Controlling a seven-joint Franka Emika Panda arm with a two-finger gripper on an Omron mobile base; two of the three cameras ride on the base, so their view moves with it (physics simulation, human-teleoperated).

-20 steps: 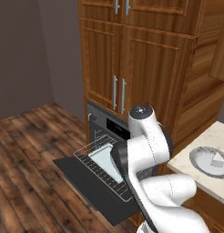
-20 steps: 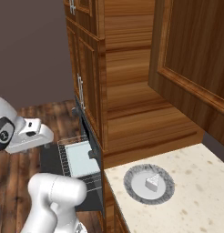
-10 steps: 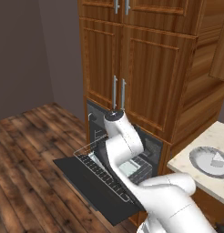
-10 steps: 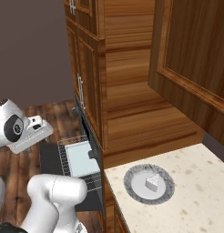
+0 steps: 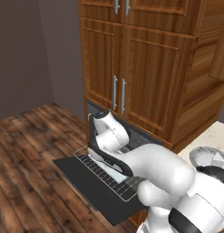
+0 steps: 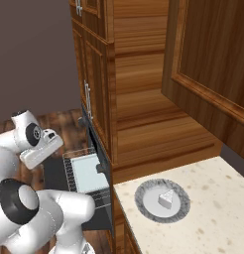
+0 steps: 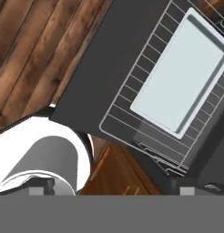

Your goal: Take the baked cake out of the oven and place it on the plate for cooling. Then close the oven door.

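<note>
cake: the baked cake sits on the plate, white wedge near the plate's middle, on the counter to the right of the oven. Placement looks done.
door: oven door is folded flat down and fully open; wire rack is pulled out over it, with the pale baking tray on top.
remaining step: judging by this, pushing the rack in and then closing the door are left.
arm: white arm bends low in front of the oven; the hand hangs above the rack, looking down on tray and door.
jaws: cannot tell whether parted or closed; the tips barely show in the hand view, and nothing is visibly held.
door handling: rigid hinged panel, probably heavy, smooth dark face likely slippery. Best hold is the bar handle at the free edge, or push up from under that edge. Handle not clearly visible here.
risk: the rack overhangs the door, so it likely needs pushing in first or the door will jam on it.
</note>
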